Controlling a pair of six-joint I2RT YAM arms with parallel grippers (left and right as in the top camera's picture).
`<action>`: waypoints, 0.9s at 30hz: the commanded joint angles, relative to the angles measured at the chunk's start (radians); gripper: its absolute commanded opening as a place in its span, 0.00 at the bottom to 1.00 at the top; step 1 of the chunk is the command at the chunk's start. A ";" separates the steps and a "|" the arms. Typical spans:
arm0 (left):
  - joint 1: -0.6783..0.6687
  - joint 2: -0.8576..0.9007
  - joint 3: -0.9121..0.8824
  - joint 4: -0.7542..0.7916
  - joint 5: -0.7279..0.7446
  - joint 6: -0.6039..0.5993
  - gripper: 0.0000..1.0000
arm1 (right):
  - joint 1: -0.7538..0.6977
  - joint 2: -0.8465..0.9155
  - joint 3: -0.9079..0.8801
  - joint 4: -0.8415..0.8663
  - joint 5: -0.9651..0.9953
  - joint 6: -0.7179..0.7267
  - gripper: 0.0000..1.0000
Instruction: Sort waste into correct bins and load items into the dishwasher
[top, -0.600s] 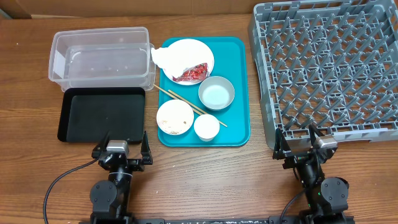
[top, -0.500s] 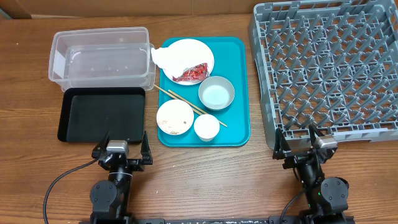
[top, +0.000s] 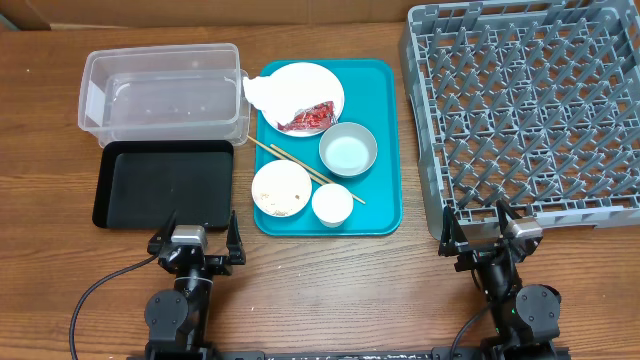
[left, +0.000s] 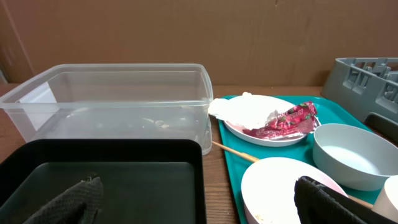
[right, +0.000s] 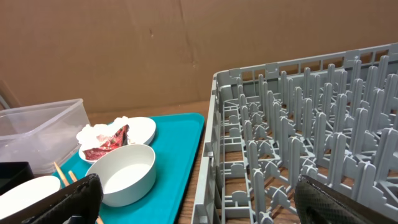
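On the teal tray (top: 385, 150) a white plate (top: 325, 82) holds a crumpled white napkin (top: 262, 92) and a red wrapper (top: 308, 118). Below lie two chopsticks (top: 292, 160), a grey-white bowl (top: 348, 150), a bowl with rice grains (top: 281, 188) and a small white cup (top: 332, 204). The clear tub (top: 165, 90) and black tray (top: 165, 185) sit left. The grey rack (top: 525, 110) is right. My left gripper (top: 196, 243) is open near the table's front, below the black tray. My right gripper (top: 488, 234) is open at the rack's front edge.
A cardboard wall stands behind the table (left: 249, 37). Bare wood table (top: 340, 290) lies between the two arms at the front. In the left wrist view the black tray (left: 112, 180) and rice bowl (left: 280, 186) lie close ahead.
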 joint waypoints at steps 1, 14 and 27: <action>0.006 -0.011 -0.004 0.000 -0.010 0.022 1.00 | 0.006 -0.012 -0.010 0.006 0.001 0.004 1.00; 0.006 -0.011 -0.004 0.000 -0.010 0.022 1.00 | 0.006 -0.012 -0.010 0.006 0.001 0.004 1.00; 0.005 -0.011 -0.004 0.033 0.072 0.019 1.00 | 0.005 -0.012 -0.010 0.019 0.024 0.004 1.00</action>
